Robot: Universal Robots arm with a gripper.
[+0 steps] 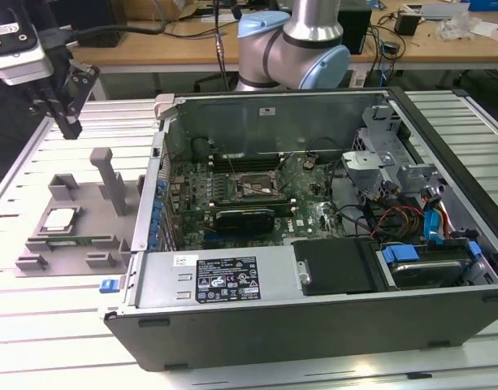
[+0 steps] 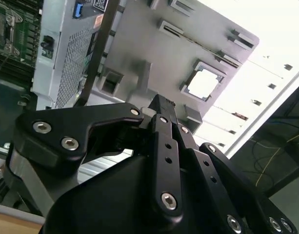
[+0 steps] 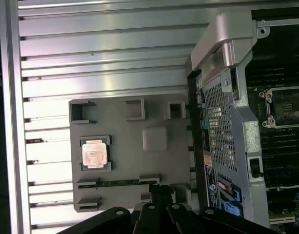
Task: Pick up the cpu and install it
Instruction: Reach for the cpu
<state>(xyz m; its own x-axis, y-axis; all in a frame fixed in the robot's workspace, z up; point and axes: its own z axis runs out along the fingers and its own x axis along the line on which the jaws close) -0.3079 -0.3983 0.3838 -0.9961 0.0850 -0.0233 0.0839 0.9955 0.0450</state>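
Small flat square cpu with a shiny silver metal top sits in a shallow square pocket of the grey plastic fixture tray with upright posts, lower left of the exterior view's frame. The pocket's raised corners probably keep it square and flat for a top-down pick. In both wrist views the cpu lies face up and untouched.

The tray is on the pale slatted metal bench, just beside the open grey computer case, likely so the carry is short. Inside the case, the dark square motherboard socket with a metal frame lies at centre frame with nothing seated in it, so the install is not done.

Black gripper hangs in the upper left of the exterior view's frame, above the tray's far edge and well apart from the cpu. Jaws look drawn together, holding nothing; in the first wrist view the gripper points down near the tray's edge. The grey and blue robot arm stands behind the case, upper centre.
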